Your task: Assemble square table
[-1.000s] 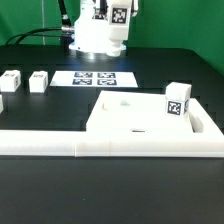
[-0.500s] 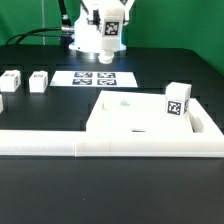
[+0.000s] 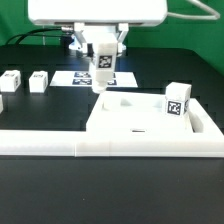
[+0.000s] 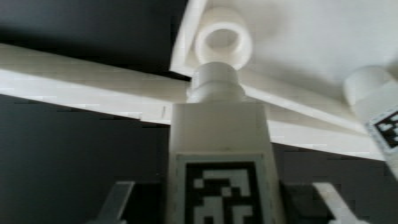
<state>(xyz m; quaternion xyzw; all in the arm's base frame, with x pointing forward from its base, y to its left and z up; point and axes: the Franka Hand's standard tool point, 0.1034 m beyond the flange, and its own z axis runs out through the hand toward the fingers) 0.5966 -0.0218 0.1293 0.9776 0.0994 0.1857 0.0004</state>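
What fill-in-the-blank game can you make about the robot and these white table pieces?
The gripper holds a leg post aimed at a ___ hole in the square table. Another leg post stands on the square table at the exterior view's ___ side. Two loose leg posts lie on the exterior view's ___ side.
Missing words: round, right, left.

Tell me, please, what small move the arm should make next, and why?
Probably lower the leg post straight down: the gripper holds it upright, its narrow tip points at the round hole in a corner of the square tabletop, and is seemingly not yet seated.
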